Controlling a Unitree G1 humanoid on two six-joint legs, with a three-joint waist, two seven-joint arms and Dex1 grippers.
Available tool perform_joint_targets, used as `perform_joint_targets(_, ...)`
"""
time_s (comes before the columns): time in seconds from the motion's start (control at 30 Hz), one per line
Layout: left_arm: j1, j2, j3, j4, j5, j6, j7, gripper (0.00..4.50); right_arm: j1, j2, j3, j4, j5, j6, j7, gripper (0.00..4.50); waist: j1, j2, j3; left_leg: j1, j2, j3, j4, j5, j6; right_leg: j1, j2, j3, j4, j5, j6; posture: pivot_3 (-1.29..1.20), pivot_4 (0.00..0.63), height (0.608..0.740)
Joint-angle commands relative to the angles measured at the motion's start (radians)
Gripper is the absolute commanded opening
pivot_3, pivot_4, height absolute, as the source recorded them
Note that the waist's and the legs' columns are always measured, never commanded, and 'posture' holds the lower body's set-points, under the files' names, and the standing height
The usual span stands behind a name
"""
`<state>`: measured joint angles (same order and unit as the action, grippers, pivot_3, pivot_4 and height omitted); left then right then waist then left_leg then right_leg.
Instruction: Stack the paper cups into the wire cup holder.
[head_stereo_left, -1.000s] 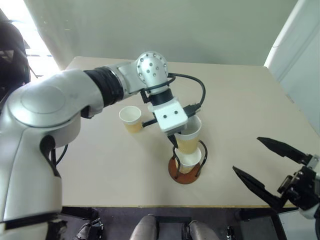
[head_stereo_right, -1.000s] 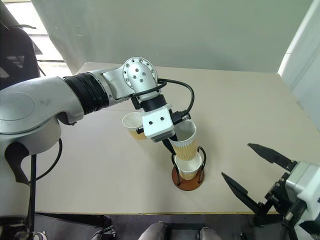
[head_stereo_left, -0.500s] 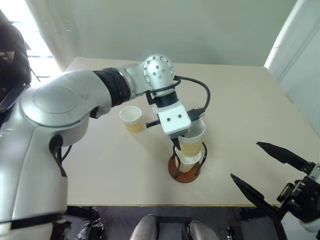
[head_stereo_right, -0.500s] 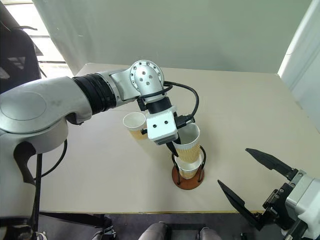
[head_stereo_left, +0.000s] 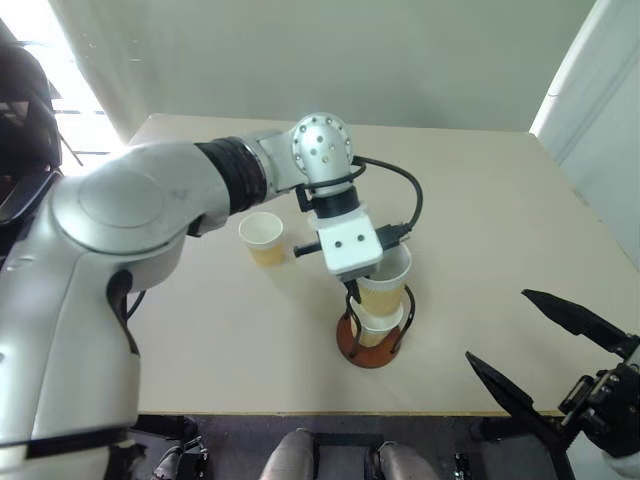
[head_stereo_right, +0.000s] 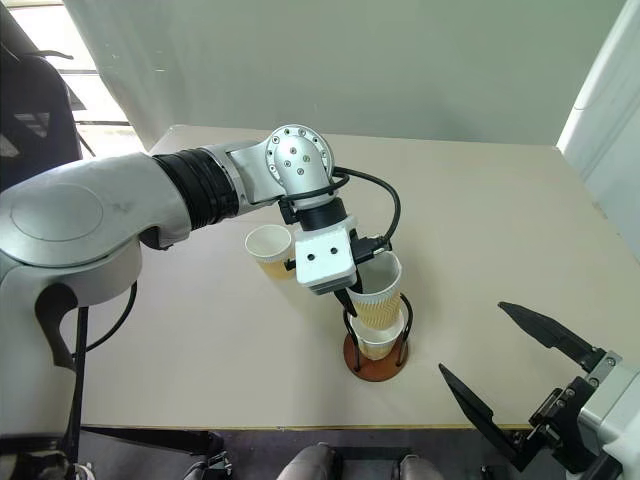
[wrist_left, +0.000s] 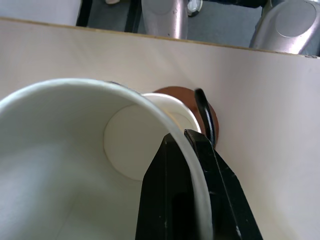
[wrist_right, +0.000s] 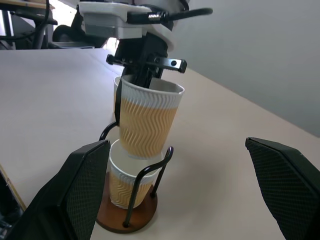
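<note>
above the wire cup holder (wrist_right: 127, 220) with one cup (wrist_right: 125, 180), left gripper (wrist_left: 187, 150) pinches another cup's (wrist_right: 146, 120) rim.

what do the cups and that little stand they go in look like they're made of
The cups look like paper: matte yellow-orange outside with a wavy ribbed texture, plain white inside with a rolled white rim. The stand seems to be two materials: a round reddish-brown base, probably wood or wood-look plastic, with a slight sheen, and thin dark loops that look like bent metal wire, likely painted or coated black.
</note>
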<state>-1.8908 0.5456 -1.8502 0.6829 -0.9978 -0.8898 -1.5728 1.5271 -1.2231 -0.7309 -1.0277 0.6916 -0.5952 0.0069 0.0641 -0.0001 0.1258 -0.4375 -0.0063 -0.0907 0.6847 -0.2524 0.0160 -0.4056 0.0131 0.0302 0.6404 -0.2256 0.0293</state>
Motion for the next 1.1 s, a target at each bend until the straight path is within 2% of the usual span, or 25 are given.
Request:
perform_joint_targets(0.03,-0.006,0.001,0.008,0.01,-0.008,-0.028,-0.042,0.04,0.017,-0.002,-0.016,-0.019,-0.029,-0.045,-0.031,4.5,0.0,0.0,0.0,0.0,0.0,0.0,0.0,0.0,0.0,0.0,0.0,0.0,0.0,0.0,0.0,0.0,0.15,0.74)
perform_joint_targets(0.1,-0.006,-0.003,0.009,0.017,-0.008,-0.023,-0.042,0.04,0.028,-0.001,-0.013,-0.019,-0.04,-0.054,-0.039,4.5,0.0,0.0,0.0,0.0,0.0,0.0,0.0,0.0,0.0,0.0,0.0,0.0,0.0,0.0,0.0,0.0,0.15,0.74)
perform_joint_targets(0.2,-0.009,-0.006,0.003,0.023,-0.005,-0.018,-0.042,0.68,0.045,0.002,-0.013,-0.019,-0.053,-0.067,-0.048,4.5,0.0,0.0,0.0,0.0,0.0,0.0,0.0,0.0,0.0,0.0,0.0,0.0,0.0,0.0,0.0,0.0,0.15,0.74)
perform_joint_targets(0.43,0.02,-0.02,0.048,0.045,-0.004,-0.027,-0.042,2.99,0.061,0.006,-0.015,-0.019,-0.064,-0.078,-0.059,4.5,0.0,0.0,0.0,0.0,0.0,0.0,0.0,0.0,0.0,0.0,0.0,0.0,0.0,0.0,0.0,0.0,0.15,0.74)
perform_joint_targets(0.57,0.046,-0.029,0.114,0.062,-0.01,-0.007,-0.042,2.99,0.065,0.006,-0.015,-0.019,-0.066,-0.08,-0.058,4.5,0.0,0.0,0.0,0.0,0.0,0.0,0.0,0.0,0.0,0.0,0.0,0.0,0.001,0.0,0.0,0.0,0.15,0.74)
perform_joint_targets(0.63,0.069,-0.052,0.203,0.097,-0.02,0.028,-0.042,2.99,0.066,0.005,-0.02,-0.019,-0.06,-0.079,-0.055,4.5,0.001,0.0,0.0,0.0,0.0,0.0,0.0,0.0,0.0,0.0,0.0,0.0,0.0,0.0,0.0,0.0,0.15,0.74)
perform_joint_targets(0.77,0.087,-0.147,0.547,0.315,-0.025,0.164,-0.042,2.99,0.02,-0.013,-0.046,-0.019,-0.002,-0.028,-0.017,4.5,0.003,0.0,0.0,-0.001,0.0,0.0,0.002,0.0,0.0,0.001,0.0,0.0,0.0,-0.004,0.006,0.0,0.15,0.74)
perform_joint_targets(0.83,0.082,-0.161,0.692,0.393,0.004,0.232,-0.042,2.99,-0.026,-0.025,-0.065,-0.019,0.043,0.014,0.011,4.5,0.002,0.001,0.0,-0.001,0.0,0.001,0.002,0.0,0.001,0.001,0.0,0.0,-0.001,-0.006,0.01,0.0,0.15,0.74)
perform_joint_targets(0.9,0.076,-0.142,0.812,0.44,0.044,0.303,-0.042,2.99,-0.091,-0.038,-0.088,-0.019,0.102,0.075,0.046,4.5,-0.005,0.001,0.0,0.0,0.0,0.003,0.001,0.0,0.001,0.001,0.0,0.001,0.0,-0.007,0.011,0.0,0.15,0.74)
perform_joint_targets(0.97,0.081,-0.09,0.881,0.468,0.119,0.358,-0.042,2.99,-0.172,-0.049,-0.1,-0.019,0.163,0.145,0.083,4.5,-0.013,0.002,0.0,0.001,0.001,0.006,-0.003,0.0,0.0,0.002,0.0,0.002,0.0,-0.009,0.012,0.0,0.15,0.74)
perform_joint_targets(1.1,0.125,0.041,0.879,0.503,0.34,0.383,-0.042,2.99,-0.322,-0.029,-0.115,-0.019,0.267,0.281,0.178,4.5,-0.021,0.004,0.0,0.002,0.002,0.008,-0.004,0.008,-0.01,0.002,0.001,0.004,0.003,-0.014,0.013,0.0,0.15,0.74)
